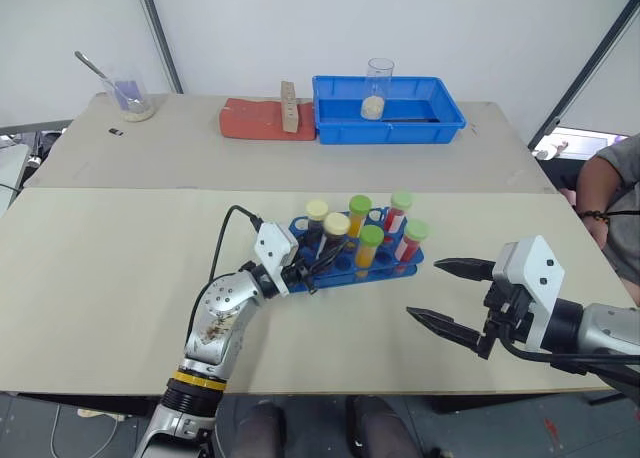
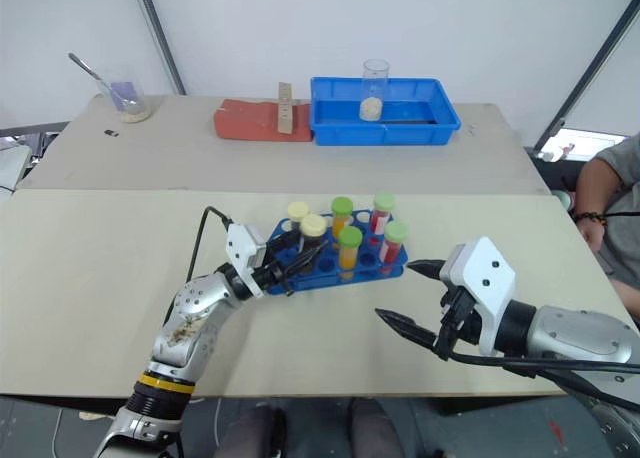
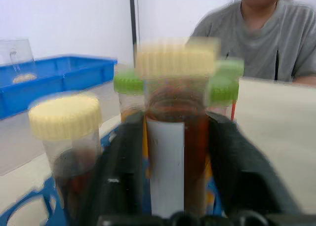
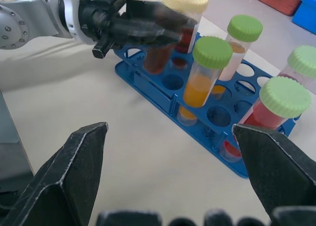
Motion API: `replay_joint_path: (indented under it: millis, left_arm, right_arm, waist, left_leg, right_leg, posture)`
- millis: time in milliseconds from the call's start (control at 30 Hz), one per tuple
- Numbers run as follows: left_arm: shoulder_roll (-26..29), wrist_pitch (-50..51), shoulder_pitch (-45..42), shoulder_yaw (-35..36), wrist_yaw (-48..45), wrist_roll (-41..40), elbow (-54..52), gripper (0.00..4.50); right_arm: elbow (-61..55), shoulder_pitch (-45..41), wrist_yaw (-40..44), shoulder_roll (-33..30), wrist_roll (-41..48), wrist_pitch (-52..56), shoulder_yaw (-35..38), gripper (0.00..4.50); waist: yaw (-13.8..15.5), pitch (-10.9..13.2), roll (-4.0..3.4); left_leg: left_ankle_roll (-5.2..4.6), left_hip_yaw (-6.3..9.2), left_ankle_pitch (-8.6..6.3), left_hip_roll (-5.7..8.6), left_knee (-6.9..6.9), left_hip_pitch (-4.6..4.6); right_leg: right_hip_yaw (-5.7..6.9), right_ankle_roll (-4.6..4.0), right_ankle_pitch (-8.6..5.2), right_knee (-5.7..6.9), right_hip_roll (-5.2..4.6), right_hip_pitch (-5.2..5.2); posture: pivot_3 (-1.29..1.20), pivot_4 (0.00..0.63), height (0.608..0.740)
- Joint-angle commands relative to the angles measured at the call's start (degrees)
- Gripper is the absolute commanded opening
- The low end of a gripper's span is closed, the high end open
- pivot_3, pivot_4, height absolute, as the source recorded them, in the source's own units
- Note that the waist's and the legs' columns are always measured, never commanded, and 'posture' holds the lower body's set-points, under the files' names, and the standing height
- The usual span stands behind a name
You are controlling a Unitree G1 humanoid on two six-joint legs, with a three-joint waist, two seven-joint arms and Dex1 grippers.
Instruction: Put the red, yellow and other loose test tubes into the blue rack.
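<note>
The blue rack stands mid-table and holds several upright test tubes. Two have green caps over yellow-orange liquid, two have green caps over red liquid, and two have cream caps over dark red-brown liquid. My left gripper is at the rack's near left corner, set around the nearer cream-capped tube, which stands in a hole; whether it still grips it is unclear. The other cream-capped tube stands beside it. My right gripper hovers open and holding nothing, to the right of the rack.
At the back lies a larger blue tray with a glass beaker in it. Beside it is a red pad with a wooden block. A cup with a spoon stands far left. A person sits at the table's right edge.
</note>
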State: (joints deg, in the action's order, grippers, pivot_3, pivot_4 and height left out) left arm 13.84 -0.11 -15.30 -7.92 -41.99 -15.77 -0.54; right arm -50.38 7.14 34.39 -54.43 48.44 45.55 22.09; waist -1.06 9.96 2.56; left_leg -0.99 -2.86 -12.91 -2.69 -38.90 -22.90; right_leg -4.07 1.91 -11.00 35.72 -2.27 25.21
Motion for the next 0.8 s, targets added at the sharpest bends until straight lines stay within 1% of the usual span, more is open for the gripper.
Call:
replay_joint_path:
  millis: [33, 67, 100, 200, 267, 333, 400, 467, 500, 567, 633, 700, 800]
  left_arm:
    - [1.5, -0.3, 0.4, 0.7, -1.5, -0.2, -0.5, 3.76]
    - [2.5, -0.2, 0.7, 1.0, -1.7, -0.2, -1.1, 4.23]
    - [3.1, -0.2, 0.9, 1.2, -2.0, -0.2, -1.5, 4.48]
    - [6.6, 0.6, 1.8, 2.2, -3.2, -0.5, -4.1, 4.48]
    - [10.9, 2.8, 3.3, 4.1, -4.6, -1.4, -7.0, 4.48]
    - [18.0, 8.9, 5.5, 6.9, -6.4, -2.2, -11.4, 4.48]
    - [23.2, 13.6, 7.1, 9.4, -7.3, -3.3, -14.3, 4.48]
    - [28.8, 15.5, 8.9, 12.8, -7.0, -1.4, -16.2, 4.48]
    - [31.2, 16.6, 9.9, 14.5, -7.1, -1.2, -16.9, 4.48]
    - [35.6, 19.0, 13.5, 19.8, -9.2, -3.3, -18.2, 4.48]
    - [38.7, 20.9, 16.5, 23.6, -11.9, -5.3, -19.1, 4.48]
    - [40.5, 22.2, 18.8, 26.0, -13.5, -6.4, -19.5, 4.48]
    - [41.4, 23.8, 21.1, 27.8, -14.2, -7.1, -20.2, 4.48]
  right_arm:
    - [0.5, 0.4, 1.0, -0.4, -0.4, -0.7, 1.5, 4.5]
    - [0.9, 0.6, 1.4, -0.5, -1.0, -0.9, 1.5, 4.5]
    - [1.1, 0.8, 1.6, -0.6, -1.4, -1.0, 1.4, 4.5]
    - [1.8, 0.9, 2.5, -0.5, -1.1, -0.7, 1.6, 4.5]
    - [2.8, 1.9, 4.5, -1.2, -3.7, -2.5, 1.9, 4.5]
    - [5.4, 2.9, 8.2, -2.4, -8.5, -7.1, 2.1, 4.5]
    - [8.2, 3.2, 11.9, -2.5, -11.4, -12.0, 2.5, 4.5]
    - [12.1, 3.2, 16.9, -3.6, -14.0, -16.8, 3.5, 4.5]
    - [13.9, 3.2, 19.4, -4.3, -14.8, -18.4, 4.1, 4.5]
    - [18.2, 2.7, 25.2, -6.9, -14.2, -19.0, 6.5, 4.5]
    - [21.9, 1.8, 29.3, -9.2, -13.9, -19.4, 8.1, 4.5]
    - [25.0, 0.7, 32.1, -11.0, -14.3, -19.9, 8.8, 4.5]
    - [28.0, -1.5, 34.4, -12.8, -14.7, -20.0, 8.5, 4.5]
  waist:
    - [0.2, 0.0, 0.01]
    - [0.3, 0.0, 0.0]
    - [0.4, 0.0, 0.0]
    - [0.3, 0.0, 0.0]
    - [0.3, 0.0, 0.0]
    - [0.0, 0.0, 0.0]
    - [-0.2, 0.0, -0.01]
    - [0.0, 0.0, -0.03]
    - [0.0, 0.0, -0.04]
    - [0.1, 0.0, -0.05]
    - [0.1, 0.0, -0.05]
    - [0.3, 0.0, -0.05]
    - [0.4, 0.0, -0.05]
  left_leg:
    - [0.0, 0.02, 0.0, 0.0, 0.0, -0.02]
    - [0.0, 0.02, 0.0, 0.0, -0.01, -0.05]
    - [0.0, 0.02, 0.0, 0.0, -0.02, -0.06]
    - [0.0, 0.01, 0.0, 0.0, -0.02, -0.07]
    - [0.0, 0.0, 0.0, -0.01, 0.0, -0.07]
    - [0.0, -0.02, 0.0, -0.03, 0.06, -0.07]
    - [0.01, -0.07, -0.01, -0.1, 0.12, -0.04]
    - [0.01, -0.09, -0.01, -0.12, 0.15, 0.0]
    - [0.01, -0.08, -0.01, -0.12, 0.15, 0.0]
    - [0.02, -0.11, -0.02, -0.12, 0.17, 0.01]
    - [0.03, -0.19, -0.02, -0.13, 0.19, -0.03]
    - [0.04, -0.25, -0.03, -0.14, 0.23, -0.06]
    - [0.05, -0.3, -0.03, -0.15, 0.26, -0.24]
  right_leg:
    - [0.02, 0.0, 0.0, 0.0, 0.0, 0.01]
    - [0.04, 0.0, 0.0, 0.0, 0.0, 0.04]
    - [0.04, 0.0, 0.0, -0.01, -0.01, 0.03]
    - [0.03, 0.02, 0.01, -0.05, -0.05, 0.03]
    - [0.03, 0.01, 0.01, -0.09, -0.05, 0.03]
    - [0.04, 0.0, 0.0, -0.09, -0.05, 0.08]
    - [0.08, -0.08, -0.05, -0.09, -0.04, 0.11]
    - [0.09, -0.1, -0.07, -0.07, -0.05, 0.16]
    - [0.11, -0.11, -0.07, -0.07, -0.06, 0.17]
    - [0.12, -0.12, -0.08, -0.09, -0.11, 0.2]
    - [0.11, -0.13, -0.08, -0.1, -0.22, 0.29]
    - [0.11, -0.13, -0.08, -0.17, -0.27, 0.36]
    - [0.11, -0.13, -0.08, -0.19, -0.29, 0.61]
  posture:
    - [0.0, 0.15, 0.74]
    - [0.0, 0.15, 0.74]
    - [0.0, 0.15, 0.74]
    - [0.0, 0.15, 0.74]
    - [0.0, 0.15, 0.74]
    - [0.0, 0.15, 0.74]
    - [0.0, 0.15, 0.74]
    - [0.0, 0.15, 0.74]
    - [0.0, 0.15, 0.74]
    - [0.0, 0.15, 0.74]
    - [0.0, 0.15, 0.74]
    - [0.0, 0.15, 0.74]
    - [0.0, 0.15, 0.74]
